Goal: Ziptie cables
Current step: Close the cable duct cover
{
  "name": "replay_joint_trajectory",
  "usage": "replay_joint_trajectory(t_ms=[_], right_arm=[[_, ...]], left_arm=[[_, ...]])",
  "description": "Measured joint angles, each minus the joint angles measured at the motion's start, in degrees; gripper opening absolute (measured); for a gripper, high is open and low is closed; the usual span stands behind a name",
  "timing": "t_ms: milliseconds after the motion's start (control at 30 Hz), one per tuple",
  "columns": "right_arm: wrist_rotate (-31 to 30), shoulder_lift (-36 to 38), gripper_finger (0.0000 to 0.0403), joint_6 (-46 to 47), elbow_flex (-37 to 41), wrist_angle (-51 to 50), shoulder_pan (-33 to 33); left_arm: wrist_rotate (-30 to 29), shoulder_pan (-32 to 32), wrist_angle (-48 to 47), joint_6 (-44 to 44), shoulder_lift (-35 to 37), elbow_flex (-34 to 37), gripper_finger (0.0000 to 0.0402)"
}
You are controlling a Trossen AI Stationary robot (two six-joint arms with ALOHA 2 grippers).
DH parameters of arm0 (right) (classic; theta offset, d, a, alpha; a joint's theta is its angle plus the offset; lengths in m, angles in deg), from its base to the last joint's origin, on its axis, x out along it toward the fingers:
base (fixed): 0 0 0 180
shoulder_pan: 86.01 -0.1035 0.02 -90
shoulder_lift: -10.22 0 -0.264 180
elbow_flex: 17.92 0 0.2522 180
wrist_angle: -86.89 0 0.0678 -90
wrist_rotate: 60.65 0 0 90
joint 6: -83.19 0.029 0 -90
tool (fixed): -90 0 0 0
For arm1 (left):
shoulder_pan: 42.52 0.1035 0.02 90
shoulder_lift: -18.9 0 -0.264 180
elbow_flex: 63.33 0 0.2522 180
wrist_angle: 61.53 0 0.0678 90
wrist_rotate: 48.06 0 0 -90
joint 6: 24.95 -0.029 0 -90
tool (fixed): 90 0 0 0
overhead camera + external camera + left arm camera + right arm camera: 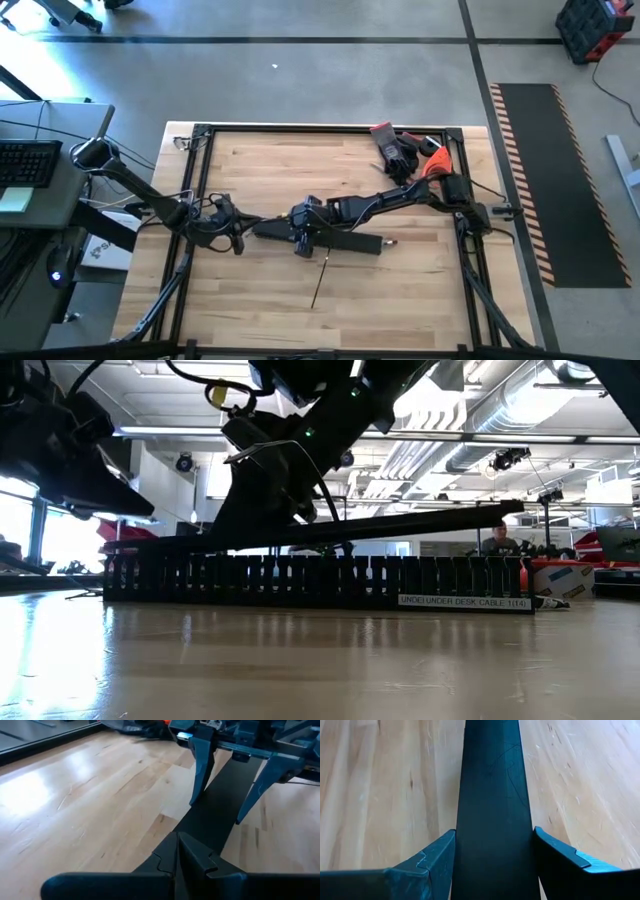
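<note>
Fingers, left: left gripper (236, 228) pressed shut on nothing, hovering low over the table (250, 300), just left of the black strip (350, 240).
Fingers, right: right gripper (303, 238) set wide, one finger against each long edge of the strip; looks like a hold.
Strip: tilted, one end raised above the slotted rail (320, 580).
Cables: in the air just in front of the strip, sticking out from the right gripper.
Look: one thin dark line, slightly slanted; probably several strands, too fine to separate.
Handling: light, limp, springy; likely to splay and slip. Best pinched mid-length, strands gathered first.
Far right: gloves (398, 150), well apart.
</note>
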Motion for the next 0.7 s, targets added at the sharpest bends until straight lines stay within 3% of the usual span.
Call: replay_joint_trajectory(t_ms=[333,700], right_arm=[[1.0,0.0,0.0210,0.0,0.0,-0.3,-0.7],[1.2,0.0,0.0210,-0.4,0.0,-0.8,-1.2]], left_arm=[[4.0,1.7,2.9,1.4,-1.9,1.8,0.0000],[6.4,2.4,7.1,3.9,-9.0,1.8,0.0000]])
